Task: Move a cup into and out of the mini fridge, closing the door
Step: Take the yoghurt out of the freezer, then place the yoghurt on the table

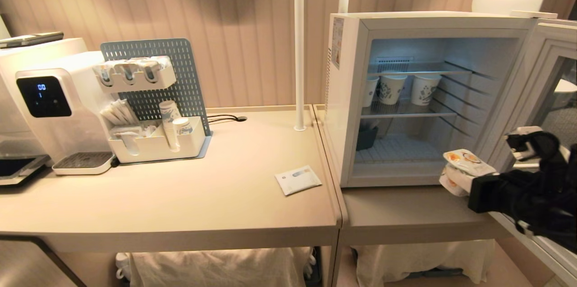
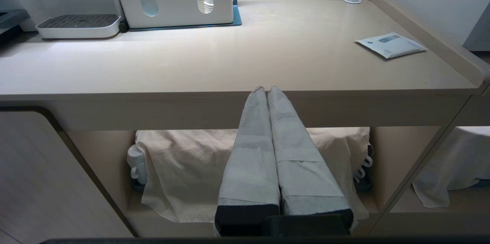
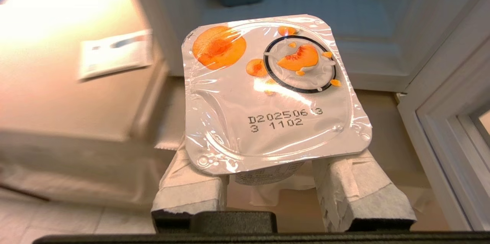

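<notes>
Right gripper [image 1: 455, 176] pinching the cup [image 1: 464, 166] in front of the open mini fridge [image 1: 347, 97].

We're seeing the cup held off the counter, just outside the fridge's lower right corner, beside the door [image 1: 547, 88], which is swung wide open to the fridge's right. Paper cups [image 1: 401, 88] are sitting on the fridge's middle shelf. Left gripper [image 2: 267, 91] is hanging pressed together, well left of the fridge, below the table edge [image 2: 153, 96].

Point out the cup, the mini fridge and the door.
cup [image 3: 268, 94]: right wrist view, on its foil lid.
mini fridge [image 1: 345, 111]: head view, on its white left side wall.
door [image 1: 541, 79]: head view, on the swung-open door's pale frame.
</notes>
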